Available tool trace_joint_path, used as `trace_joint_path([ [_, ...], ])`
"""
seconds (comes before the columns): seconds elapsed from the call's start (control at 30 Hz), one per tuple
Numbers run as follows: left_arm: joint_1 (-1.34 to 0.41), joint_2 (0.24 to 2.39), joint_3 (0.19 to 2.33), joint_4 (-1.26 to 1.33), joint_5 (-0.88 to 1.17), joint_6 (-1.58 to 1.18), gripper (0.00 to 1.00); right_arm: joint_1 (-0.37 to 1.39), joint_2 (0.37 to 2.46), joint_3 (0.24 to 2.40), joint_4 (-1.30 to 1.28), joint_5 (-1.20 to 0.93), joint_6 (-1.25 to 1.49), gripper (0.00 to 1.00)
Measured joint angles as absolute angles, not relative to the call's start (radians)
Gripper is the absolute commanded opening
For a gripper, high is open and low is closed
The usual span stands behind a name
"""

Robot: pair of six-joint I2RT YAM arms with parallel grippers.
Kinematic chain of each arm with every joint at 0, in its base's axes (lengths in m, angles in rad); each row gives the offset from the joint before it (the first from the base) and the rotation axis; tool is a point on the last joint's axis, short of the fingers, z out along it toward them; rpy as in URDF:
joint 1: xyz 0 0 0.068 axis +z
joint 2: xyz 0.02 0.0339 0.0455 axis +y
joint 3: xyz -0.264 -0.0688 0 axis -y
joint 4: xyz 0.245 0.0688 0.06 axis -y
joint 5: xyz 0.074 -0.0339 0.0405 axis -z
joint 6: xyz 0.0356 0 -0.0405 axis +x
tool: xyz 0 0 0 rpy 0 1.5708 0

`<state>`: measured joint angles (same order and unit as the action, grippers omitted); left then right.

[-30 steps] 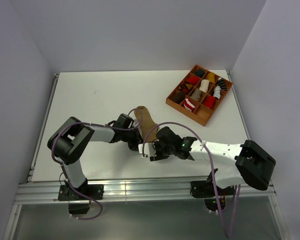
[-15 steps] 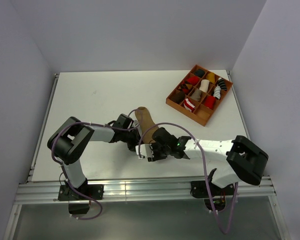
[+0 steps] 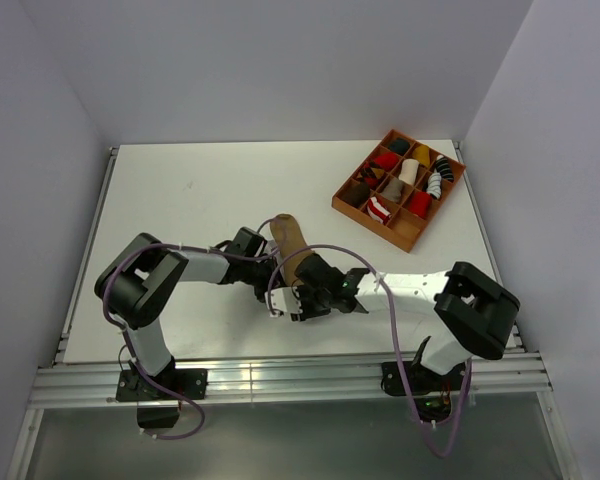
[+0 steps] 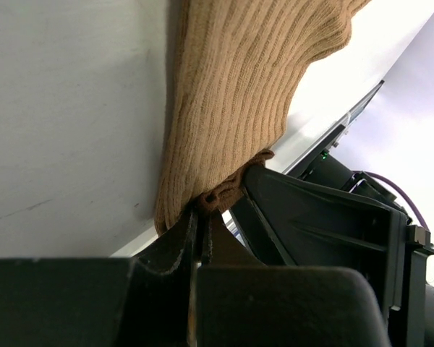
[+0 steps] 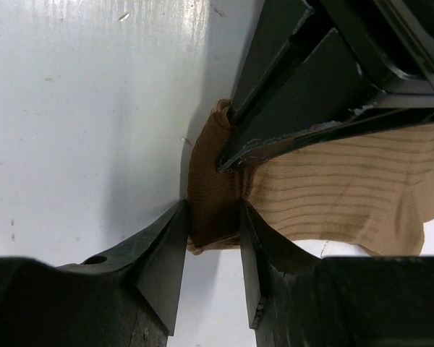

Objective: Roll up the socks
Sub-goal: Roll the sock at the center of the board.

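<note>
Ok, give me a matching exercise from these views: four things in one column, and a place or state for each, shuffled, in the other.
Things:
1. tan sock
2. wooden tray
3. left gripper
4. table

Place or state:
A. white surface under everything
B. shut on the sock's edge
C. far right, holding sock rolls
D. lying mid-table, near end pinched

Pairs: 1-D, 2-C, 3-B, 4-A

Robotics lab cell, as I see it remotely: a white table boxed by plain pale walls, my left arm and right arm bolted to an aluminium rail.
</note>
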<state>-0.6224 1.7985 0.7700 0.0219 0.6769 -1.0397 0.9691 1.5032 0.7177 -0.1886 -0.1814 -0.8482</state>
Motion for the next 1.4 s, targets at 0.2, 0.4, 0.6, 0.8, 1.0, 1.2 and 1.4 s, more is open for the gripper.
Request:
trace_joint_path([
  [0.2,-0.616,1.804,0.775,0.014,0.692,-1.025,0.04,0.976,1.534,0.739,-0.197,-0.157,-0.866,0.30],
  [0.4,-0.610,1.807,0.775,0.014,0.703,-1.015,0.11,0.983,1.554,0.767,-0.215,-0.139,-0.860,0.11],
  [0.6,-0.598,1.794,0.749,0.048,0.701,-1.031,0.27,0.981,1.558,0.794,-0.270,-0.167,-0.857,0.09],
  [0.8,-0.574,1.689,0.674,0.124,0.619,-1.071,0.34,0.946,1.562,0.844,-0.393,-0.281,-0.853,0.08],
  [1.0,-0.563,1.585,0.624,0.218,0.495,-1.086,0.29,0.881,1.620,0.933,-0.544,-0.411,-0.856,0.08],
  [1.2,-0.561,1.471,0.529,0.327,0.366,-1.088,0.22,0.765,1.768,1.146,-0.762,-0.592,-0.889,0.09],
  [1.4,-0.564,1.371,0.402,0.440,0.275,-1.082,0.15,0.623,1.987,1.411,-1.032,-0.773,-0.976,0.10],
])
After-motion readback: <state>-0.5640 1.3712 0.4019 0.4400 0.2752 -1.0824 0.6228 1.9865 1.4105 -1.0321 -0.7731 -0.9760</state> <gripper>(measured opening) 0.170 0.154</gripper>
